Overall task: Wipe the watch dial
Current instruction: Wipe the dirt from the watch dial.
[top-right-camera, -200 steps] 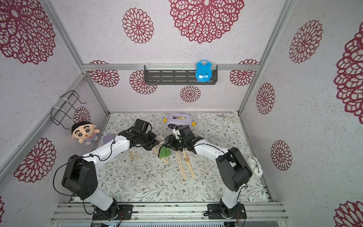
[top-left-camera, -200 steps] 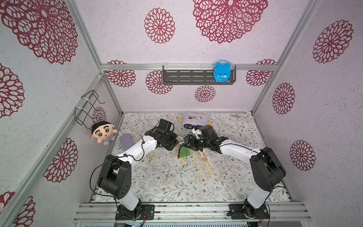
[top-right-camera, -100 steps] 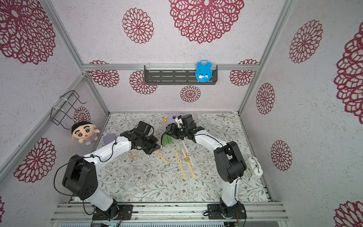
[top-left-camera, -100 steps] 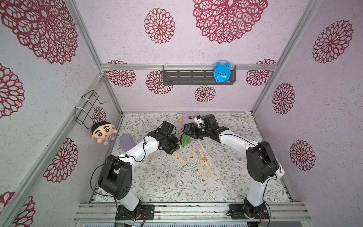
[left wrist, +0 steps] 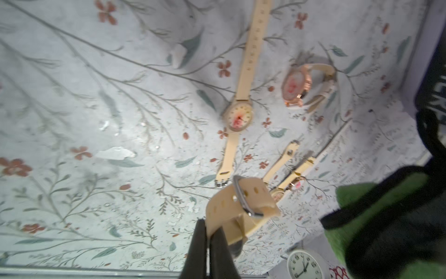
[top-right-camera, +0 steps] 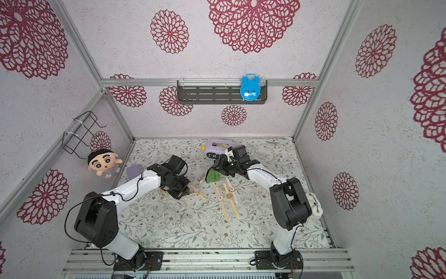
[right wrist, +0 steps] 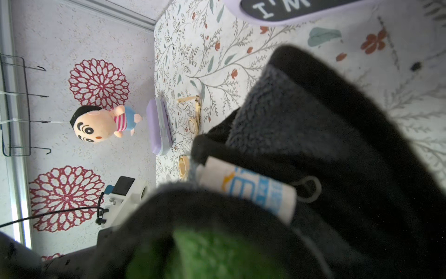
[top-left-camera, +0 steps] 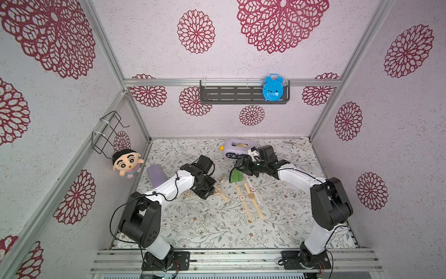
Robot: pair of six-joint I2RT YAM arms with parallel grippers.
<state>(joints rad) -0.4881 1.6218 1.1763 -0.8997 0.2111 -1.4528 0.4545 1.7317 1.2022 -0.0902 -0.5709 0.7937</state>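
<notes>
One cream-strapped wristwatch (left wrist: 237, 207) is pinched by the left pincer (left wrist: 208, 227), one green-and-black fleece cloth (top-left-camera: 236, 175) by the right pincer (top-left-camera: 242, 168). Three other watches (top-left-camera: 252, 196) are laid side by side.

Top views, light: bright, even, soft white light across the patterned walls and the bench (top-left-camera: 205, 229)
Top views, shadows: faint and soft-edged, lying close under both arms
Top views, edges: wide-angle stretch, with the wall flowers growing large and splayed toward the corners
Left wrist view, focus: soft in places, with one watch on the bench (left wrist: 239, 118) smeared and the watch strap (left wrist: 241, 207) near the lens blurred
Left wrist view, light: a pale washed-out patch in mid bench
Right wrist view, focus: the dark cloth (right wrist: 313, 120) fills the near field as a blur, while the plush doll (right wrist: 101, 123) farther off is crisp
Right wrist view, glare: a white glowing strip along the frame rail (right wrist: 18, 205)
</notes>
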